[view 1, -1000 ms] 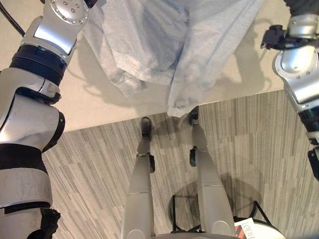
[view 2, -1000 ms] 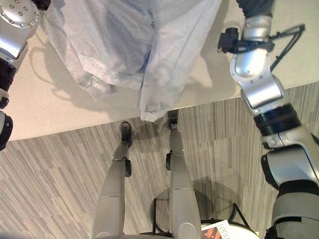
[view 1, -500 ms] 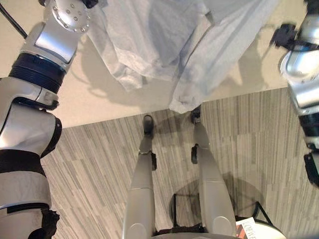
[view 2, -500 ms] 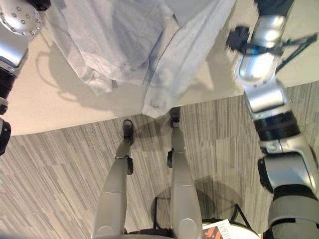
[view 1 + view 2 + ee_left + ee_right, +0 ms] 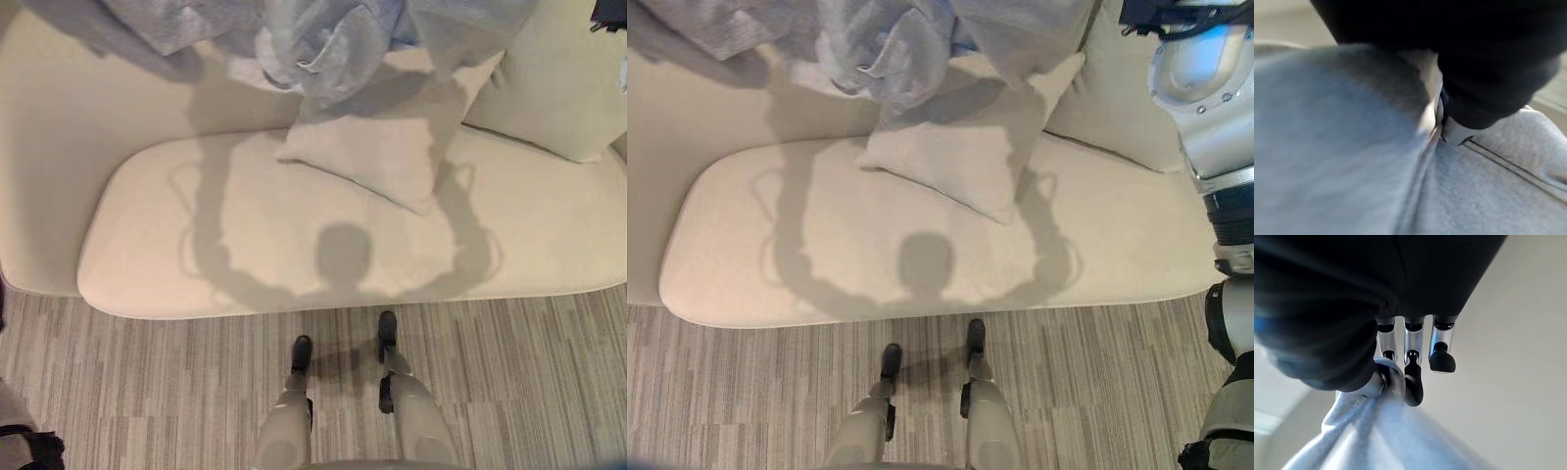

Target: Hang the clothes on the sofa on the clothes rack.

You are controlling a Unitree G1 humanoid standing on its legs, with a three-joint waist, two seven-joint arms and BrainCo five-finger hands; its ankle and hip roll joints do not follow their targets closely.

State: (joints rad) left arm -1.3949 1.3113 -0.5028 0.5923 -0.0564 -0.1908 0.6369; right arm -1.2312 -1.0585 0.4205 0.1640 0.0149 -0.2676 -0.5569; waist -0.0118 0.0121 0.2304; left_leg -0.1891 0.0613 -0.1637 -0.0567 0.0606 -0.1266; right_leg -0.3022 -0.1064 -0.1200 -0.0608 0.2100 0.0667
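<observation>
A light grey-blue garment (image 5: 323,44) hangs bunched above the sofa's back, with the shadow of my head and arms on the seat. In the right wrist view my right hand (image 5: 1410,367) has its fingers curled on a fold of that garment (image 5: 1376,431), which drops away below it. My right arm shows at the right edge of the right eye view. In the left wrist view the dark cover of my left hand (image 5: 1488,73) lies right against the grey cloth (image 5: 1352,147), with a seam running past it.
The cream sofa (image 5: 245,245) spans the view, with its seat edge toward me. A square cushion (image 5: 382,147) leans at the middle of the backrest and a second cushion (image 5: 549,88) sits at the right. Striped grey carpet (image 5: 147,392) lies in front.
The camera has swung up from the floor to the sofa. The garment, earlier spread and hanging low over the seat's front edge, is now lifted and bunched near the backrest.
</observation>
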